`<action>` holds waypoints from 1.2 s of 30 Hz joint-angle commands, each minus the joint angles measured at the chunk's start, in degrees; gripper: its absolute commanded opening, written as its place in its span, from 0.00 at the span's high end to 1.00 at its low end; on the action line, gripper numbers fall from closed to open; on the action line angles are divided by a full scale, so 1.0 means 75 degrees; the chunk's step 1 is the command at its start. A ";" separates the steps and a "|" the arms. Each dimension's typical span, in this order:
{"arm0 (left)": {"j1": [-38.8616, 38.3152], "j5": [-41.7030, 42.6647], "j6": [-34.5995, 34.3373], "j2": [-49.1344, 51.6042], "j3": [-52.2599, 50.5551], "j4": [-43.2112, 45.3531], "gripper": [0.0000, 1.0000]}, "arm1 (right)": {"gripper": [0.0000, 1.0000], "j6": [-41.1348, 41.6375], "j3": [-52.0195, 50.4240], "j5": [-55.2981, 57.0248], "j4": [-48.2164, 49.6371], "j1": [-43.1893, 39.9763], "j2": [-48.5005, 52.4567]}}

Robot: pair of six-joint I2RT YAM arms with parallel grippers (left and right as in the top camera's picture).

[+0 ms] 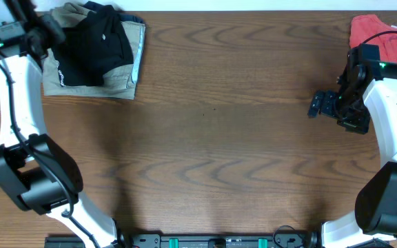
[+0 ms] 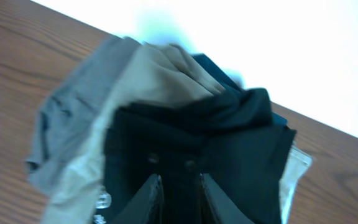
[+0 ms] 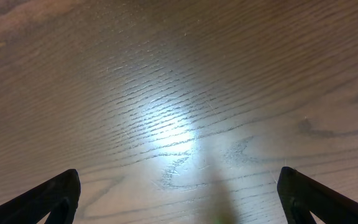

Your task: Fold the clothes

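The clothes [image 1: 95, 41] are black, the garment [image 1: 85, 89] khaki-beige, the top [image 1: 384, 34] coral-red, the table [image 1: 219, 138] wood-grained brown.

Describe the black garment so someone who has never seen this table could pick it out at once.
On the wooden table, go to the far left corner, where clothes are piled. The black garment lies bunched on top of a folded khaki-beige garment. It is the only black piece there; the coral-red top is at the far right corner.

Black garment [image 1: 94, 43] with small white markings; bunched in a rumpled heap; lying atop a folded khaki garment [image 1: 126, 77] at the table's [image 1: 240, 138] far left.
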 commanded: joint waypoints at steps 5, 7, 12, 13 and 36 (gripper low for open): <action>-0.0242 0.0207 0.0023 0.1326 0.0067 -0.0268 0.71 | 0.01 -0.0090 0.0023 0.0044 -0.0003 0.0009 -0.0020; -0.0251 0.0207 0.0023 0.1609 0.0067 -0.0446 0.67 | 0.01 -0.0090 0.0023 0.0044 -0.0003 0.0009 -0.0020; -0.0236 0.0242 0.0020 0.1801 0.0070 -0.0729 0.67 | 0.01 -0.0090 0.0023 0.0044 -0.0003 0.0009 -0.0020; -0.0236 0.0329 0.0020 0.1731 0.0070 -0.0755 0.67 | 0.01 -0.0090 0.0023 0.0044 -0.0003 0.0009 -0.0020; -0.0248 0.1836 -0.0067 -0.3147 0.0041 -0.5520 0.02 | 0.01 -0.0090 0.0023 0.0044 -0.0003 0.0009 -0.0020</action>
